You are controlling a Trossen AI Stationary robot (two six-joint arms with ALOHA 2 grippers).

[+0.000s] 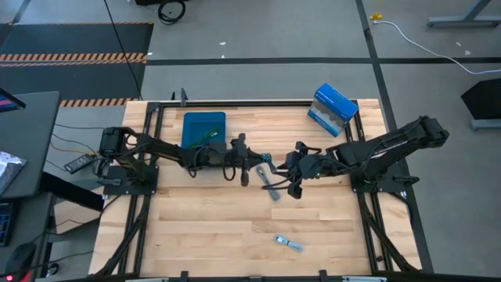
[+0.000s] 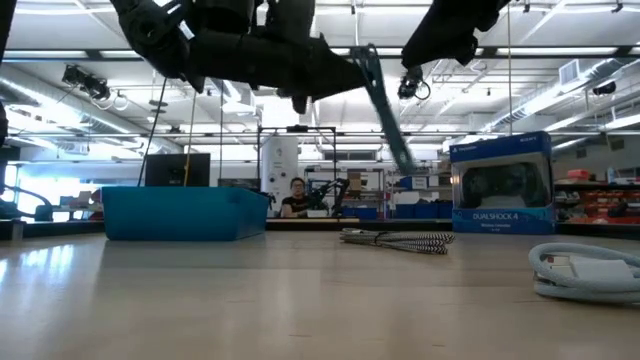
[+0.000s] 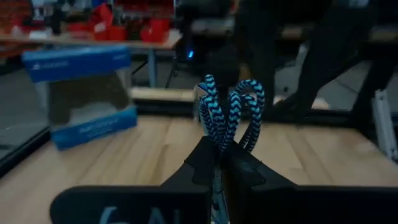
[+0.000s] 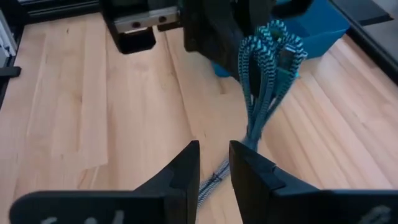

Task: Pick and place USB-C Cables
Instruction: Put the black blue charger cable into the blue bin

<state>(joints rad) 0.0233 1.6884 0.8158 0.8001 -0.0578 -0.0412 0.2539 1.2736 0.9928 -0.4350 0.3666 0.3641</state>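
Observation:
My left gripper (image 1: 261,166) is over the middle of the table, shut on the teal braided cable (image 3: 230,112). That cable shows in the right wrist view (image 4: 264,68) and as a slanting strand in the low view (image 2: 388,115). My right gripper (image 4: 214,163) hovers just to the right of it, fingers a little apart, touching nothing. The grey cable (image 1: 271,189) lies flat on the table under both grippers. The pale blue-silver cable (image 1: 289,244) lies near the table's near edge. A dark green cable (image 1: 208,135) lies in the blue tray (image 1: 190,125). The purple and magenta cables are out of view. My left gripper pinches the teal cable between its two fingers near the looped end (image 3: 219,138). The loops stick out beyond the fingertips. The rest of the bundle (image 4: 254,127) hangs slanting below the fingers, lifted clear of the table.
A blue-and-white box (image 1: 333,108) stands at the far right corner of the table. The blue tray sits at the far edge, left of centre. Bare wood lies near the table's left and near sides. A person (image 2: 297,197) sits in the room beyond the table.

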